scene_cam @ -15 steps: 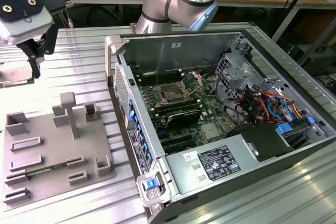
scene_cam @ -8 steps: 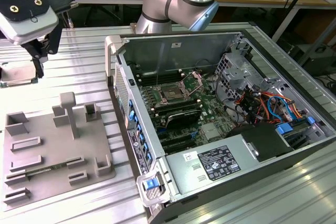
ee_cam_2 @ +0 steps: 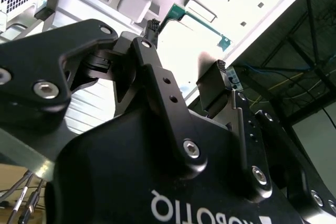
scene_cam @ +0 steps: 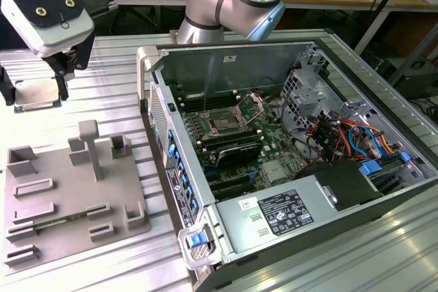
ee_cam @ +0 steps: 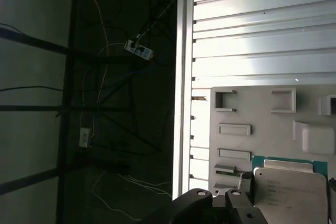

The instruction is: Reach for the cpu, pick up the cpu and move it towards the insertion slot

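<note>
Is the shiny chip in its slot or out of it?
Out. The cpu is held by the gripper at the exterior view's left, apart from the insertion slot inside the computer.

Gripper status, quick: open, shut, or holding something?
The gripper is closed on the cpu, gripping it by two opposite edges.

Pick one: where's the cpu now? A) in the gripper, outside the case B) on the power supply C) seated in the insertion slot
A: the cpu is held in the gripper, at the exterior view's left of the computer case, well away from the insertion slot.
</note>
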### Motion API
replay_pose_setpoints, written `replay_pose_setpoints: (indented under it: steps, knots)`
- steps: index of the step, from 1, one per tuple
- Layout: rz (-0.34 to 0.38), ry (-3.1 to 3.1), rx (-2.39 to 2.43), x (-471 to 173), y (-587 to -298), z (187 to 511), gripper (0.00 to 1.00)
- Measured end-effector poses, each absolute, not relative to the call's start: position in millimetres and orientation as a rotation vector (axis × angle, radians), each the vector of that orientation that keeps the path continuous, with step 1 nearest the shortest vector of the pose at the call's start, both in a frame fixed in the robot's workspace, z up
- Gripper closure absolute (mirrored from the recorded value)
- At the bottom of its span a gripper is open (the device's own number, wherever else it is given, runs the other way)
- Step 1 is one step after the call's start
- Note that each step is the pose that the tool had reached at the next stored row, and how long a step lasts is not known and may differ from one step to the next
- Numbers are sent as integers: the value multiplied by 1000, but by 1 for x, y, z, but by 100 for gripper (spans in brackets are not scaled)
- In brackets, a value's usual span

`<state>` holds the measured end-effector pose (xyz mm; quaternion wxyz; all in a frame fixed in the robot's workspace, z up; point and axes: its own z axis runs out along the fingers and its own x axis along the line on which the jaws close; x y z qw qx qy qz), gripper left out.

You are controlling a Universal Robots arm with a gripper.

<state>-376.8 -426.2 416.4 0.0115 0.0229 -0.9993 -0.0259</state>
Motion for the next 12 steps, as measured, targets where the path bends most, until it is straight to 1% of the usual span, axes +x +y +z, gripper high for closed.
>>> replay_pose_setpoints:
  steps: [12]
  knots:
    - [-81,-3117,71,-359,-426,416,45]
